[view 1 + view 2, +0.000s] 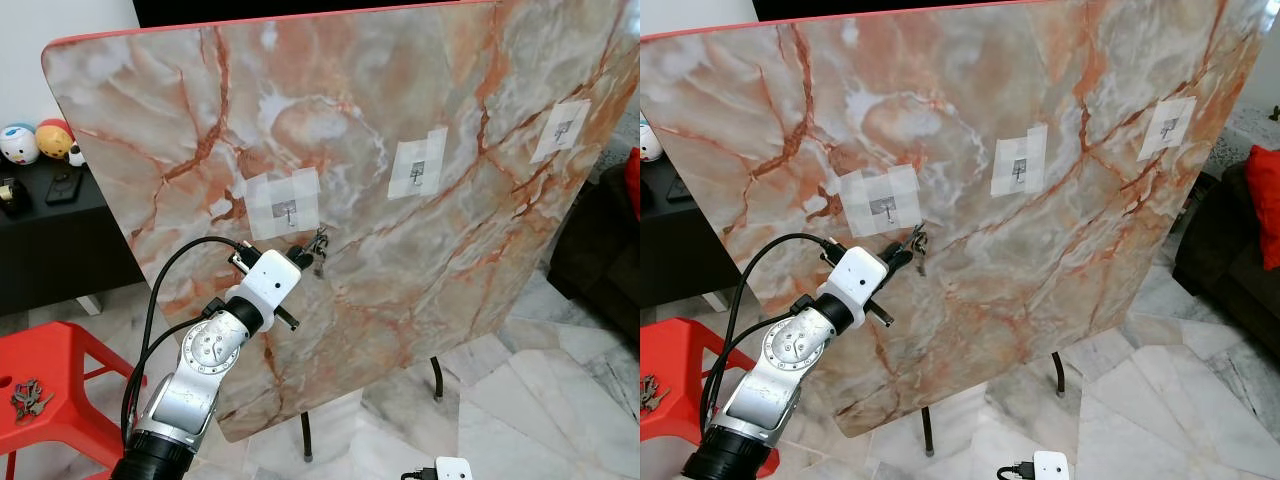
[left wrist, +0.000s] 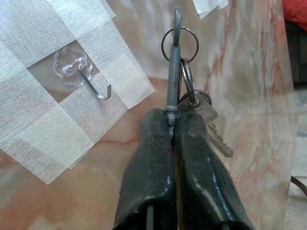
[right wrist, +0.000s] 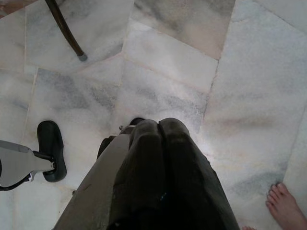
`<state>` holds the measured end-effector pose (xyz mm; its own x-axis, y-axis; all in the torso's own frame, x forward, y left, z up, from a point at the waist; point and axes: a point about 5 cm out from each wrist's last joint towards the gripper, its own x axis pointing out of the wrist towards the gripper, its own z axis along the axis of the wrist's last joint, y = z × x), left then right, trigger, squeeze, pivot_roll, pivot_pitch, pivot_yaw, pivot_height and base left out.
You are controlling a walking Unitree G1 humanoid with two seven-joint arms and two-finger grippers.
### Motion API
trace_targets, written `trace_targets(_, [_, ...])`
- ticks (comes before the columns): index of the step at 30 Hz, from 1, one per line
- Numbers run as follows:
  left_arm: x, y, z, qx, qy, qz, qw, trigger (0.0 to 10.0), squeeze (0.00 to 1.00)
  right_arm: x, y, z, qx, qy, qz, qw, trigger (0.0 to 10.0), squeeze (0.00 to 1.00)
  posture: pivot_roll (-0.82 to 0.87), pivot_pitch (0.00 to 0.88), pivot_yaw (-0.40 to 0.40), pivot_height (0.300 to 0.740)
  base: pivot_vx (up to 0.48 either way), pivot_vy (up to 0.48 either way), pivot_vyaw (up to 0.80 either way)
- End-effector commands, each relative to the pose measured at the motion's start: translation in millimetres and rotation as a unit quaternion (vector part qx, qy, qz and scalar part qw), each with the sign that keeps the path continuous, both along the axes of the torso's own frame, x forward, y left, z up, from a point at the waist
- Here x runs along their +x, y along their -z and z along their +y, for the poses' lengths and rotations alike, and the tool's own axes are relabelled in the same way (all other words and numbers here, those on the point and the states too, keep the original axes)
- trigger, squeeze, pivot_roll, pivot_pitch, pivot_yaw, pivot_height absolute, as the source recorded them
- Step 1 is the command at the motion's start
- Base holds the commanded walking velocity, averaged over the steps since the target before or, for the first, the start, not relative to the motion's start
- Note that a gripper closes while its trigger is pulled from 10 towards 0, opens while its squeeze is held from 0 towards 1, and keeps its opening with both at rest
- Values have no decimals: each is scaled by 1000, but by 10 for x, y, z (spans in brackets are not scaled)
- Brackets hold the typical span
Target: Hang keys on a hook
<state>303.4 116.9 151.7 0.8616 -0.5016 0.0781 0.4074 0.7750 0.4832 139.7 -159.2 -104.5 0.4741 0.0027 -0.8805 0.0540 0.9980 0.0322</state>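
A marble-patterned board [image 1: 400, 300] stands tilted before me with three small clear hooks taped to it. My left gripper [image 1: 308, 255] is shut on a bunch of keys [image 2: 192, 103], held up close to the board just below and right of the leftmost hook [image 1: 287, 213]. In the left wrist view the metal fob and rings stick out past the fingertips, beside the clear hook [image 2: 91, 81] on its white tape. The middle hook [image 1: 416, 171] and right hook [image 1: 560, 128] are bare. My right gripper [image 3: 160, 127] hangs low over the floor, fingers together.
A red stool [image 1: 50, 390] at the lower left carries another bunch of keys [image 1: 28, 397]. A dark cabinet [image 1: 50, 215] with toys stands at the left. The board's black legs [image 1: 305, 440] rest on marble floor. A person's bare foot [image 3: 285, 203] is near the right gripper.
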Motion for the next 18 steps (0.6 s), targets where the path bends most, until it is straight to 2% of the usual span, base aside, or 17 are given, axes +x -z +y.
trace_targets(1, [29,-69,-12,-3,-2,-17,1000,10000,0,5,-2,-4,-1,1,0,1000,10000,0,56,0,-48,740,0,0,0])
trace_targets(4, [33,-111,25,-18,-11,-23,999,10000,0,5,-2,-5,-1,1,-1,1000,10000,0,56,0,-48,740,0,0,0])
trace_targets(12, [19,-87,107,-12,-25,-23,999,10000,0,6,-2,-3,-1,0,-1,1000,10000,0,58,0,-49,740,0,0,0])
trace_targets(18, [41,-136,234,-15,-66,-35,997,10000,0,6,-2,-5,-2,0,0,1000,10000,0,59,0,-49,740,0,0,0])
